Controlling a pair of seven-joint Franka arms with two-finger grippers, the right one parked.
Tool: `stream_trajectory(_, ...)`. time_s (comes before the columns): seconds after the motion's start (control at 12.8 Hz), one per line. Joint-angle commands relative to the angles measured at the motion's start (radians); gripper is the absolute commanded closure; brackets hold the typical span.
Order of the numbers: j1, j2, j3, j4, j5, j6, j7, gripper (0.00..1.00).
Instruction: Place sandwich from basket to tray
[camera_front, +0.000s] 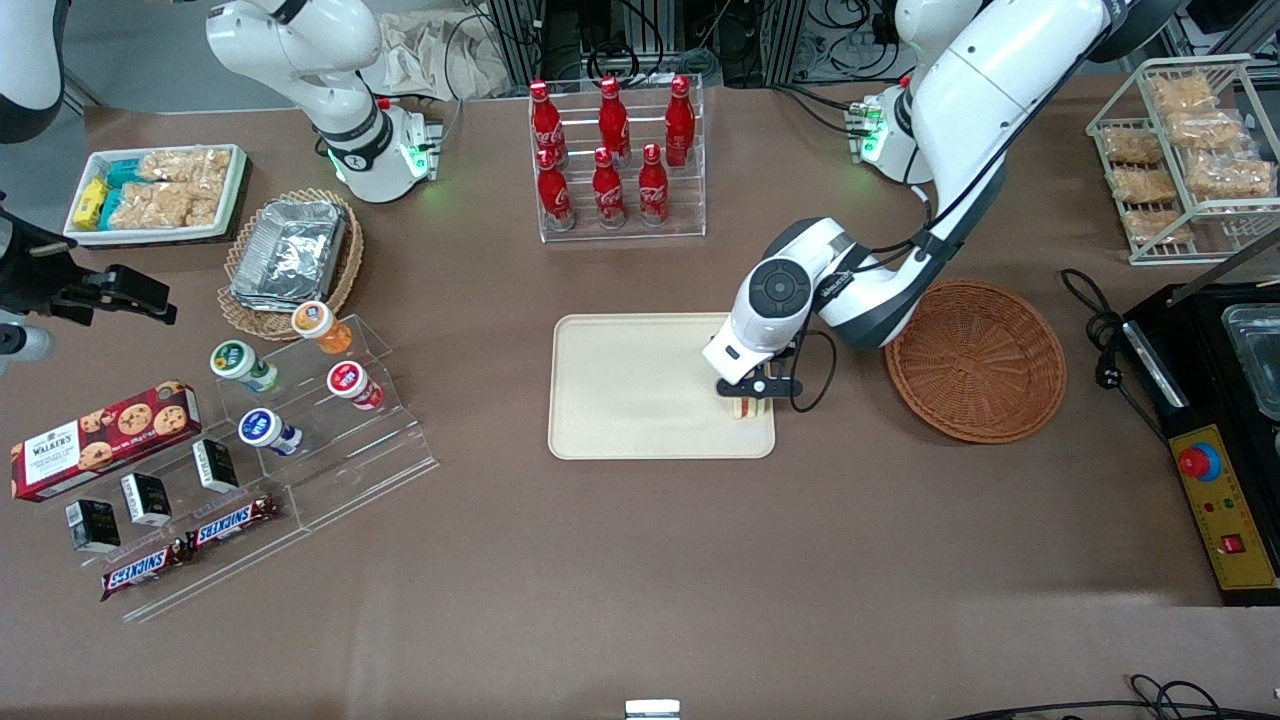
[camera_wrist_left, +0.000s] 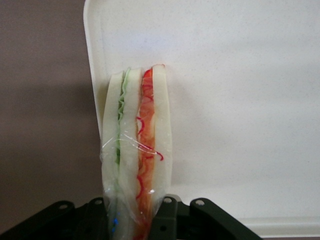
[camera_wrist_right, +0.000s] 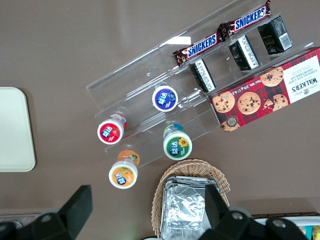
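Gripper (camera_front: 757, 389) low over the tray (camera_front: 620, 390), at the corner nearest the basket (camera_front: 975, 360). Fingers (camera_wrist_left: 172, 217) pinching the sandwich (camera_wrist_left: 137, 155) by one end, filling edge facing the wrist camera, green layer and red layer sandwiched between white bread, thin plastic wrap creased around it. Sandwich standing on its edge just inside the tray's rim, very close to the corner; from the front view only a small pale strip (camera_front: 748, 405) showing beneath the fingers. Whether already resting on the tray or just above it: cannot tell. Basket empty, well apart from the tray, toward the working arm's end of the table.

Likely near the release step. Main risk: so close to the rim, a narrow wedge let go upright could topple outward and land half on the table. Also possible: wrap clinging to a finger and dragging the sandwich on retreat. Safer with a small shift toward the tray's middle before opening.
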Motion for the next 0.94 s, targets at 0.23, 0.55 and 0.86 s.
stream_trajectory(0.23, 0.008, 0.023, -0.004, 0.093, 0.012, -0.039, -0.01, 0.01)
stream_trajectory(0.55, 0.008, 0.003, -0.041, 0.363, 0.006, -0.416, 0.0, 0.0)
stream_trajectory(0.86, 0.081, -0.125, -0.047, 0.426, -0.059, -0.461, 0.003, 0.0)
